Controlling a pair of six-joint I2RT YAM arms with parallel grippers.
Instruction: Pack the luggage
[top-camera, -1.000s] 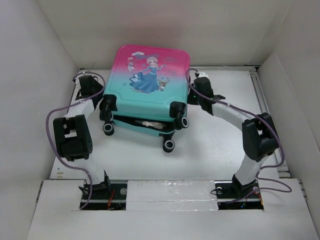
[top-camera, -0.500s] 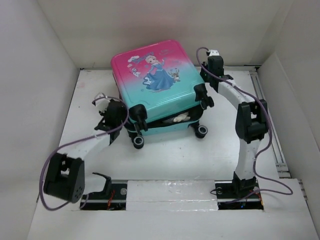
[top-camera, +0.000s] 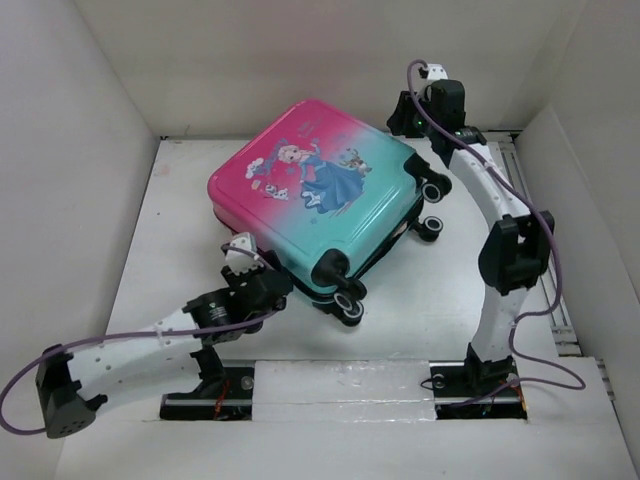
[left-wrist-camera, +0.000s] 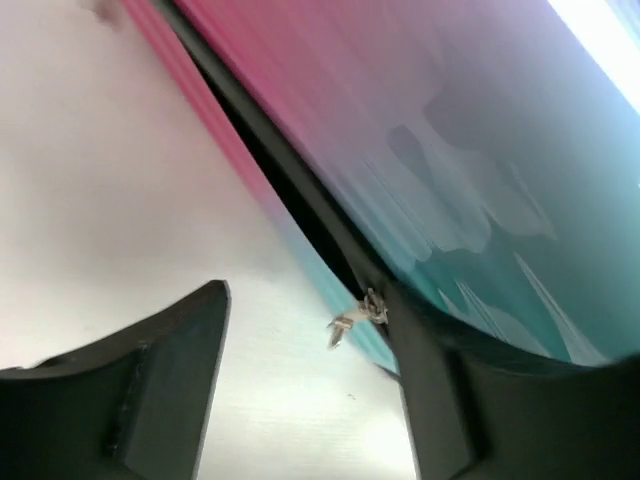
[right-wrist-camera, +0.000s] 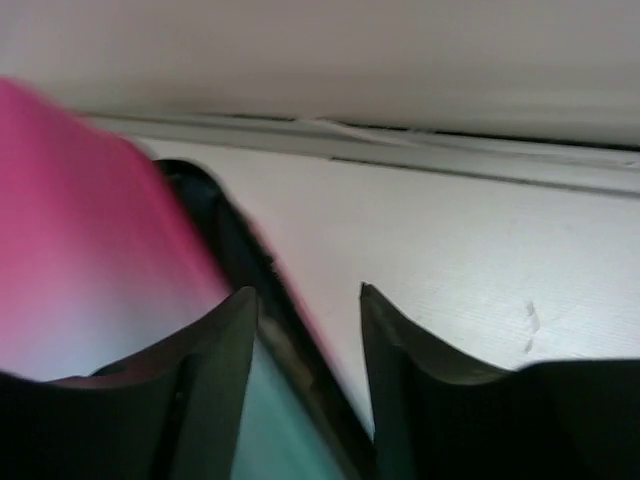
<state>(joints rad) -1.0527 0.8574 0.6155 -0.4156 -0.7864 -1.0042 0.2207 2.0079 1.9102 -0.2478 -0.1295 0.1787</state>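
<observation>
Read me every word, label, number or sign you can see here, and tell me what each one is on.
Luggage: faint lettering on the pink end of its lid, too small and blurred to read.
No other text, brand, number or sign can be read in any of the three views.

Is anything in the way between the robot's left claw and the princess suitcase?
No, nothing visible is in the way. The left gripper is right up against the suitcase on its near side. Its jaws are apart, and the suitcase's edge and the little zipper pull show between them.
</observation>
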